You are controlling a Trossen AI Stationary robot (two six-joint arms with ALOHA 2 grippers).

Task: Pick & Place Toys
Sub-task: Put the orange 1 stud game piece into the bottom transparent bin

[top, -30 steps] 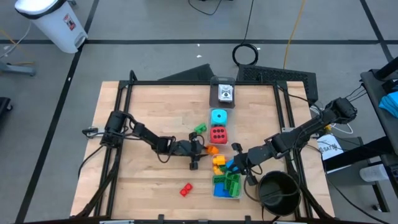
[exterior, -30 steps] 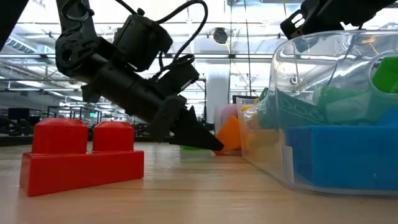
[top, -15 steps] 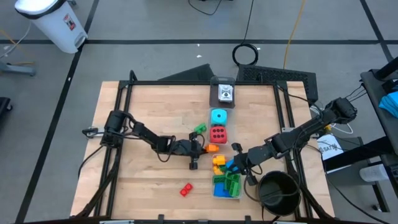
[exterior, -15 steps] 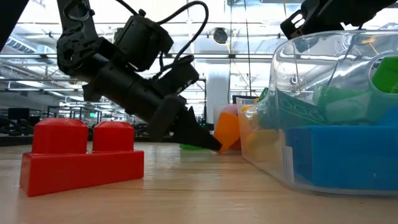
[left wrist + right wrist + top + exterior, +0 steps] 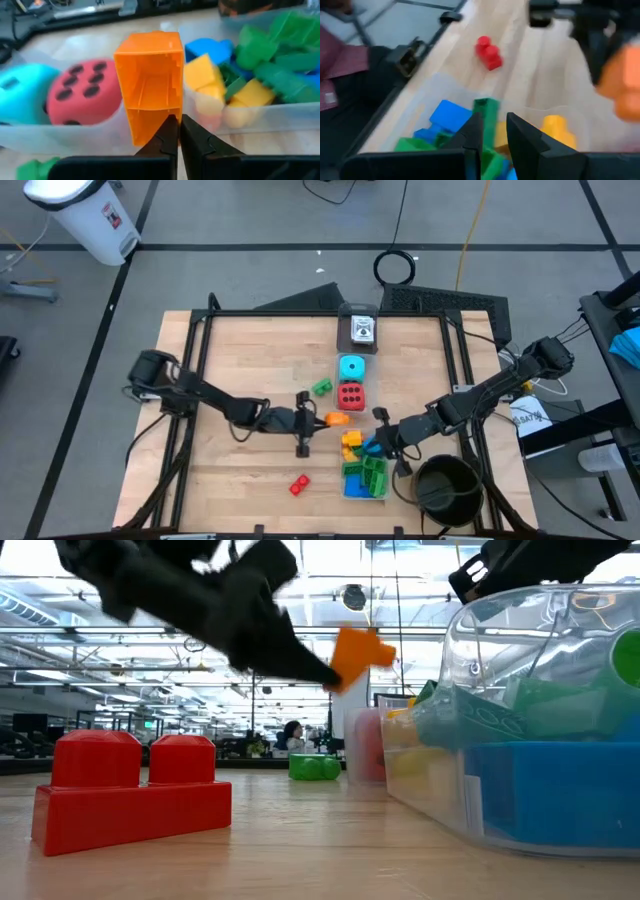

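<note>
left claw is pinched shut on the orange brick, which i see sticking out past the fingertips, lifted clear of the table just left of the clear box of bricks. right claw hangs well above that box with its fingers slightly open and empty. red brick lies alone, nearer me.
</note>
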